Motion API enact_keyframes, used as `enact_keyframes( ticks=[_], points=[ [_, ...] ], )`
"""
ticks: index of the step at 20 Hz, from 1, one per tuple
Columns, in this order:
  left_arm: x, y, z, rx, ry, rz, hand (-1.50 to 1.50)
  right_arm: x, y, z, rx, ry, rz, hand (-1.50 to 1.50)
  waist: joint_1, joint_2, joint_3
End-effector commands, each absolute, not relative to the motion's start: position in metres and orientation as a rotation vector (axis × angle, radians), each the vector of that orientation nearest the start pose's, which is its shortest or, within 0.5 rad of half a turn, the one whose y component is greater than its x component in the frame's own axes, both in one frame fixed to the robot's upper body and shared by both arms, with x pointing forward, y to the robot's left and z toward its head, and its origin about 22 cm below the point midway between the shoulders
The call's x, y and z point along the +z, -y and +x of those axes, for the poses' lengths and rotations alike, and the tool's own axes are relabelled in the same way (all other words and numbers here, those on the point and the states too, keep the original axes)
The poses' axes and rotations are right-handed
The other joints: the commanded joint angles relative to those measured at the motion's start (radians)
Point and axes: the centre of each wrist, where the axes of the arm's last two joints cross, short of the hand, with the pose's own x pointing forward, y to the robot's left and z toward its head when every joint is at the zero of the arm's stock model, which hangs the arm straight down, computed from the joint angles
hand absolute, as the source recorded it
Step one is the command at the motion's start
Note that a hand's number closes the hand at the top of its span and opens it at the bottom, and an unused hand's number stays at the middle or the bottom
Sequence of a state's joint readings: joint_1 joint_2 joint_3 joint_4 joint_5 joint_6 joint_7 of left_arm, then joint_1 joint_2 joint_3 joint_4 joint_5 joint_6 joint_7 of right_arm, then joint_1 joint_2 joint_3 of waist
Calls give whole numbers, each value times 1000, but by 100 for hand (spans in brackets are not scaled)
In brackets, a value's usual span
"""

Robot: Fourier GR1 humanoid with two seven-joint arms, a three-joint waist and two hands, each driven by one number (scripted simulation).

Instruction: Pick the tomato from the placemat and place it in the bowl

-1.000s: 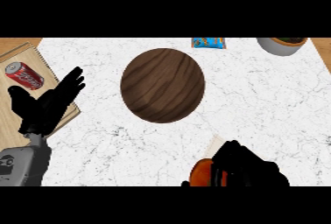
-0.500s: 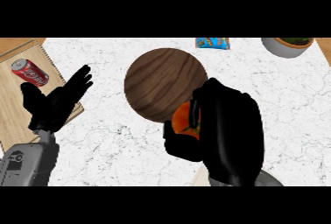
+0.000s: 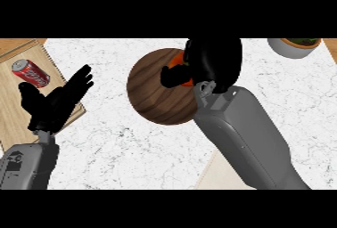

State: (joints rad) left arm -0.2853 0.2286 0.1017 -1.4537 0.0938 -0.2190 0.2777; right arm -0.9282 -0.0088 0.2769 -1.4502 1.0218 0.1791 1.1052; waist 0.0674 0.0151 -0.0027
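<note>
White marbled desk (image 3: 145,151): right robot hand (image 3: 207,60) is curling round the tomato (image 3: 179,67), holding it over the wooden bowl (image 3: 158,93) for release; left robot hand (image 3: 56,100) is resting, fingers spread.

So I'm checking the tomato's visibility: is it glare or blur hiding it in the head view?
Head view: neither; the right hand curls round the tomato, covering most of it above the bowl; lighting is even, no glare.

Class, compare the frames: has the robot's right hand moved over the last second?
Yes. The right hand, curled round the tomato, has travelled up the view from near the lower edge and is now over the wooden bowl.
</note>
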Motion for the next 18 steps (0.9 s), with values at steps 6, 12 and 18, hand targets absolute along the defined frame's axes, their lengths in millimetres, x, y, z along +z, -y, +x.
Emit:
enact_keyframes(
  ticks=[6, 12, 18],
  points=[
    [71, -275, 310, -266, 1447, -3, 0, 177, 51, 405, 488, 1196, -986, 150, 2, 6, 2],
    [65, -279, 305, -285, 1436, -19, 0, 153, 66, 438, 523, 1180, -910, 150, 16, 15, 2],
    [65, -260, 311, -295, 1469, -36, 0, 135, 84, 443, 150, 1207, -724, -150, 45, 29, 4]
  ],
)
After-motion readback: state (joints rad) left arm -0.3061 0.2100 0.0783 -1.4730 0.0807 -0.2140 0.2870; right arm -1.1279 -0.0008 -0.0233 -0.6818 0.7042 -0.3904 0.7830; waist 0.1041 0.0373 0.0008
